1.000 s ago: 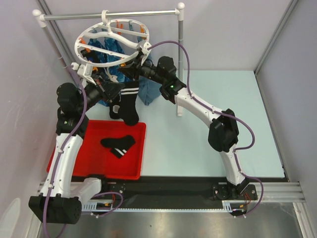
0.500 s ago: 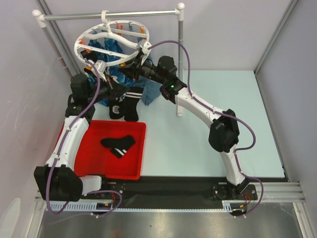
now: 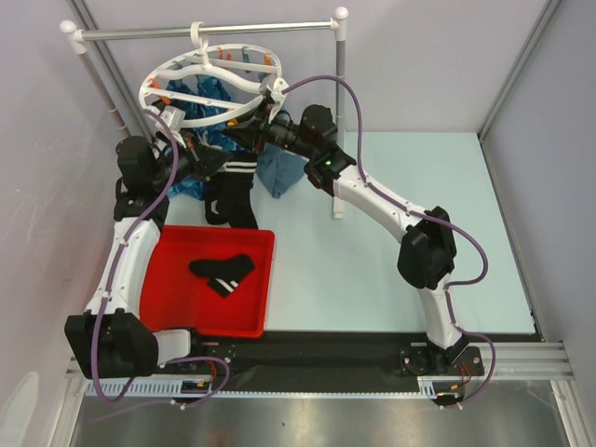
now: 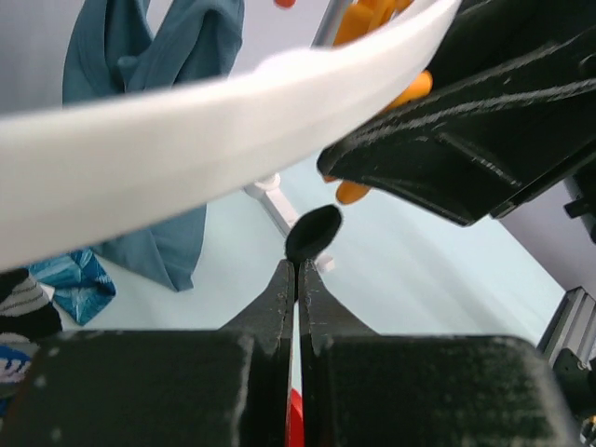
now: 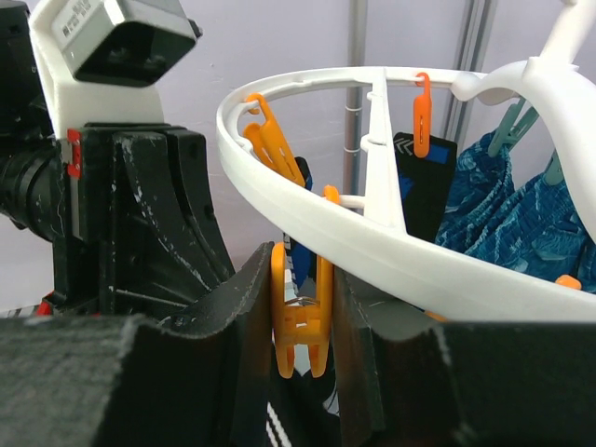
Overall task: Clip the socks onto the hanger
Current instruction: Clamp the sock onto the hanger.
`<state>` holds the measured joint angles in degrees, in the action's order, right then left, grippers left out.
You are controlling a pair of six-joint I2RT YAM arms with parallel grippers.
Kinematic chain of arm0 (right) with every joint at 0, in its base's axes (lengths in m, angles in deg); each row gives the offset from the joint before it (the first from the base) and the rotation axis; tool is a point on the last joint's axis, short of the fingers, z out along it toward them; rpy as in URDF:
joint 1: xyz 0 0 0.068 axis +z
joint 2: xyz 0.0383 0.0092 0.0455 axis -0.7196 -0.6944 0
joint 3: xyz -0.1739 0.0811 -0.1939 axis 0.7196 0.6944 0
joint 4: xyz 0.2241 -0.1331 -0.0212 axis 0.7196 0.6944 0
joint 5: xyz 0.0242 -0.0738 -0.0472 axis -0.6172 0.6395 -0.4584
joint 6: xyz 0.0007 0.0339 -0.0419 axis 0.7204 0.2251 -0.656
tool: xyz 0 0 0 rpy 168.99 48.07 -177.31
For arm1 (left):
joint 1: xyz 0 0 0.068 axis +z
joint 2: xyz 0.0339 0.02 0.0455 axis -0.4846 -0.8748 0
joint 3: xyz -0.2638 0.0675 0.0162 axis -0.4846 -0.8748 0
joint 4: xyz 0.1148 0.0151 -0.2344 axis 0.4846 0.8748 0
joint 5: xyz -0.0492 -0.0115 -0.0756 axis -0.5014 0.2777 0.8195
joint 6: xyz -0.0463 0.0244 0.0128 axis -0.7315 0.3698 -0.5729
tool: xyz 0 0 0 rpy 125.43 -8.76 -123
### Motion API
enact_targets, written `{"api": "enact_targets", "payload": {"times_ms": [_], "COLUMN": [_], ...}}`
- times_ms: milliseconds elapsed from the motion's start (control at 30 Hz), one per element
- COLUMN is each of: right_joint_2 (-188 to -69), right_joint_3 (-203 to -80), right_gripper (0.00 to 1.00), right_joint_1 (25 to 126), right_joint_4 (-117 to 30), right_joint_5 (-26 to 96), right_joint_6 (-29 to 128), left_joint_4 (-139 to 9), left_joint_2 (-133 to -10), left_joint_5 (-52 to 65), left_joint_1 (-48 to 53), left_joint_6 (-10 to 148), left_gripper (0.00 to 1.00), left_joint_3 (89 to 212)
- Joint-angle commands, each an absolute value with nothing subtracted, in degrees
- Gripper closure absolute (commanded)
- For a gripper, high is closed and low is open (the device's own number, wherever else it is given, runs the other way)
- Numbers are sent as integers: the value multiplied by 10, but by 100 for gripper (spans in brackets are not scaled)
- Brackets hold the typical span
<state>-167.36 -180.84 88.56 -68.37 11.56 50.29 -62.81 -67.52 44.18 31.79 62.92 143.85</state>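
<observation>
At hanger (image 5: 400,261) rim: right claw (image 5: 300,270) around orange clip (image 5: 298,326); left claw (image 4: 296,275) closed, hold unseen.

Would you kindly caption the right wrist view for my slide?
Right pincer squeezing an orange clip on the rim of the white hanger.

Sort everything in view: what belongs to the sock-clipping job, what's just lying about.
Job: hanger, orange clip in the right gripper, hanging sock, loose sock in the red tray.
Lying about: blue patterned cloth, teal cloth, grey rail stand.
</observation>
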Motion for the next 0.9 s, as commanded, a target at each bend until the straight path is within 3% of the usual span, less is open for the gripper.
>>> {"api": "enact_targets", "payload": {"times_ms": [0, 867], "right_joint_2": [-1642, -1643], "right_joint_3": [-1804, -1804], "right_gripper": [100, 100], "right_joint_1": [893, 893], "right_joint_4": [-699, -709], "right_joint_5": [83, 80], "right_joint_6": [507, 518], "left_joint_4": [-702, -760], "left_joint_2": [-672, -667], "left_joint_5": [474, 494], "left_joint_1": [325, 348], "left_joint_6": [617, 569], "left_gripper": [100, 100], "left_joint_3": [1455, 1448]}}
